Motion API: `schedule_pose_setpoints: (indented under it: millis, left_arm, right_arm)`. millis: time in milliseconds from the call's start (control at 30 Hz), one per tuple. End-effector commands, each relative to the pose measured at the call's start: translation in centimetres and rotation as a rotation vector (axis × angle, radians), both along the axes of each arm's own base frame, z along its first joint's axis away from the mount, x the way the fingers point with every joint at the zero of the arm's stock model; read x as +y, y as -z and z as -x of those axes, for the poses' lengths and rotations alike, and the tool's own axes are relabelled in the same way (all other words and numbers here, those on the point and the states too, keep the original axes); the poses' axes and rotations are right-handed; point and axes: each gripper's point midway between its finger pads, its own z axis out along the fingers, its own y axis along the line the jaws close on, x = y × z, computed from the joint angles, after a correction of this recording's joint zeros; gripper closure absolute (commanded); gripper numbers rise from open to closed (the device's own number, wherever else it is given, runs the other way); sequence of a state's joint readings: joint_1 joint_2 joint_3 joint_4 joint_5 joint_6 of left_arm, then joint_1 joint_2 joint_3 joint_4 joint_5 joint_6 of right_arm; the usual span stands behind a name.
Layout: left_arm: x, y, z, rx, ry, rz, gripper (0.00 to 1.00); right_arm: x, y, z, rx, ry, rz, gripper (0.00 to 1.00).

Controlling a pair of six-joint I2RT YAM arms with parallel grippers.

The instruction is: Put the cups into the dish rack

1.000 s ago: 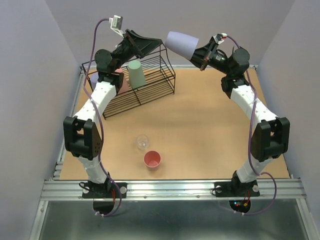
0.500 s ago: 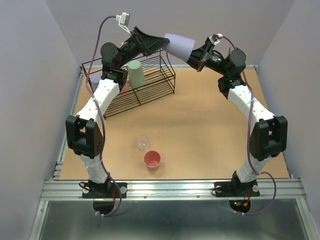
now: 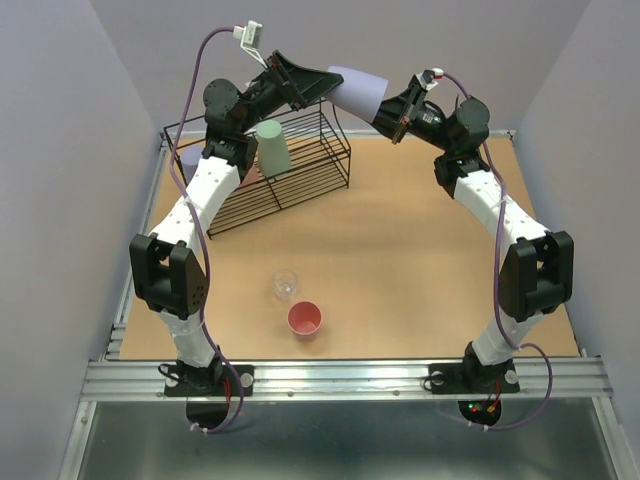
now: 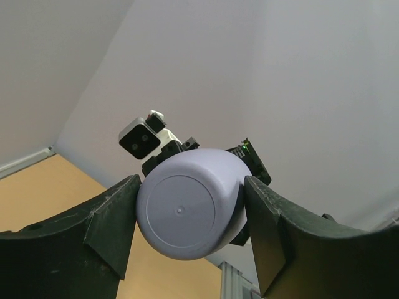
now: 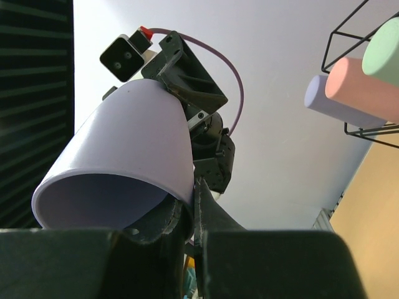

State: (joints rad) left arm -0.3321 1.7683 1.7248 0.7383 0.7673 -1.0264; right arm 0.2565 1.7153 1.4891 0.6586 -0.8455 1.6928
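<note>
A lavender cup (image 3: 355,92) is held sideways in the air above the right end of the black wire dish rack (image 3: 310,175). My right gripper (image 3: 388,108) is shut on its rim, one finger inside and one outside (image 5: 194,205). My left gripper (image 3: 325,85) is open, and its fingers (image 4: 112,218) stand close on either side of the cup's base (image 4: 187,212). A green cup (image 3: 272,148), a pink cup (image 3: 238,150) and a second lavender cup (image 3: 188,158) are in the rack. A pink cup (image 3: 305,320) and a small clear cup (image 3: 285,285) stand upright on the table.
The rack stands at the table's back left, beside the left wall. The pink and clear cups stand near the front middle, between the two arm bases. Grey walls close in the left, back and right sides.
My right gripper carried the lavender cup leftward, and my left gripper moved sideways to meet it. The cup's base now sits between the left fingers. Little has moved in the last half second.
</note>
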Motion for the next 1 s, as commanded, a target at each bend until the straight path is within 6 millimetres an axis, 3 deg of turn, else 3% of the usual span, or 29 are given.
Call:
schedule_pose_setpoints:
  millis: [0,167,300,667,767,800,867,933,967]
  left_arm:
    - [0.2,-3.1,3.5,-0.123,0.052,0.011,0.33]
    - [-0.6,-3.6,5.3,-0.148,0.135,0.025,0.35]
    - [-1.8,-3.7,6.8,-0.175,0.200,0.010,0.24]
    - [-2.0,-3.2,8.1,-0.182,0.229,-0.002,0.20]
    - [-1.9,-3.2,8.3,-0.186,0.230,-0.002,0.35]
    - [-1.9,-3.1,8.4,-0.186,0.231,-0.003,0.57]
    - [-1.8,-3.3,8.5,-0.196,0.226,-0.003,0.83]
    - [-1.1,-3.5,8.1,-0.209,0.203,-0.005,1.00]
    - [-0.6,-3.8,8.0,-0.213,0.190,-0.005,1.00]
  right_arm:
    - [0.4,-4.5,3.0,-0.178,-0.044,-0.054,1.00]
    - [0.8,-4.6,2.9,-0.182,-0.045,-0.064,0.99]
    - [1.0,-4.5,2.8,-0.178,-0.045,-0.067,1.00]
    - [1.2,-4.2,2.5,-0.166,-0.049,-0.075,1.00]
    - [1.3,-4.1,2.4,-0.161,-0.051,-0.077,1.00]
    - [1.3,-4.0,2.4,-0.161,-0.051,-0.076,1.00]
    - [1.3,-4.0,2.4,-0.161,-0.054,-0.077,1.00]
    - [1.3,-3.7,2.5,-0.156,-0.058,-0.071,0.99]
    - [1.3,-3.6,2.6,-0.155,-0.059,-0.069,0.93]
